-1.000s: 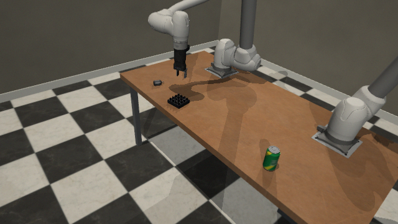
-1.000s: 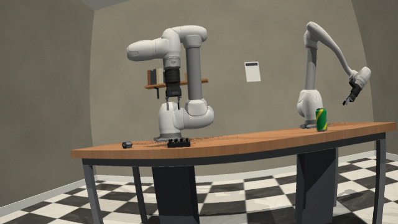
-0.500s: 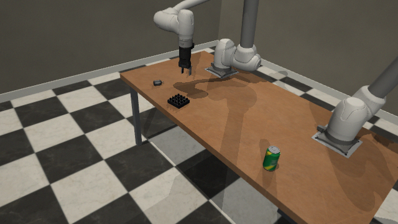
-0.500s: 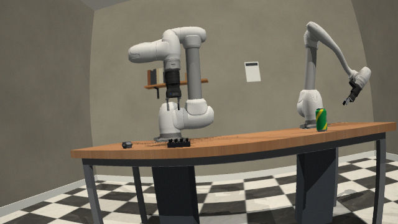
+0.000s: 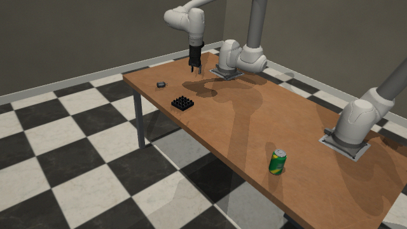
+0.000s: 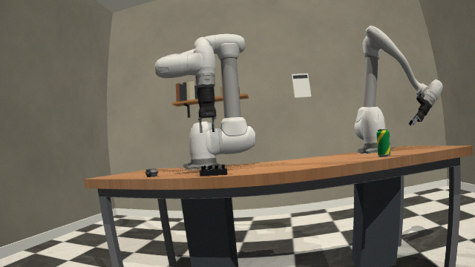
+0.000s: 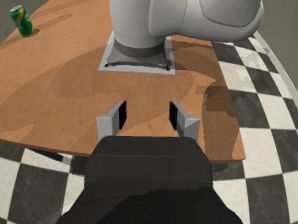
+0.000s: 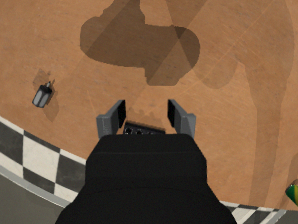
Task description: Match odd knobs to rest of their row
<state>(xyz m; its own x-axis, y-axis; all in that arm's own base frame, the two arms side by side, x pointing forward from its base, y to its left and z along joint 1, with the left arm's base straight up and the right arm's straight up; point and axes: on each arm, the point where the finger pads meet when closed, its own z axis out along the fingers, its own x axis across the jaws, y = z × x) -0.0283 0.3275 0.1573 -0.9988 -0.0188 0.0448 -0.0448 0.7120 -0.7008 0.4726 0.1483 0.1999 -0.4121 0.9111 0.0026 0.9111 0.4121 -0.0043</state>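
Black square knob box (image 5: 180,106) (image 6: 213,172) (image 8: 145,128) sits near the left front edge of the brown wooden surface (image 5: 254,133) (image 6: 282,171) (image 7: 75,90) (image 8: 225,150). My right tool (image 5: 196,70) (image 6: 207,128) (image 8: 146,108) hangs high, spread and empty, probably so its fingers can later fit around one knob.

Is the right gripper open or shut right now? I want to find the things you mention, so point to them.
Open: the right gripper (image 5: 196,72) (image 6: 207,131) (image 8: 146,108) has its fingers wide apart, with nothing gripped between them.

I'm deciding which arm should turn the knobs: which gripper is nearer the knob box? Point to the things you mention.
Right. The right gripper (image 5: 196,71) (image 6: 207,130) (image 8: 146,108) hangs open above the table near the knob box (image 5: 182,104) (image 6: 213,172) (image 8: 145,130); the left gripper (image 6: 412,123) (image 7: 147,110) is far off, at the end with the green can (image 5: 277,163) (image 6: 384,143) (image 7: 22,21) (image 8: 294,194).
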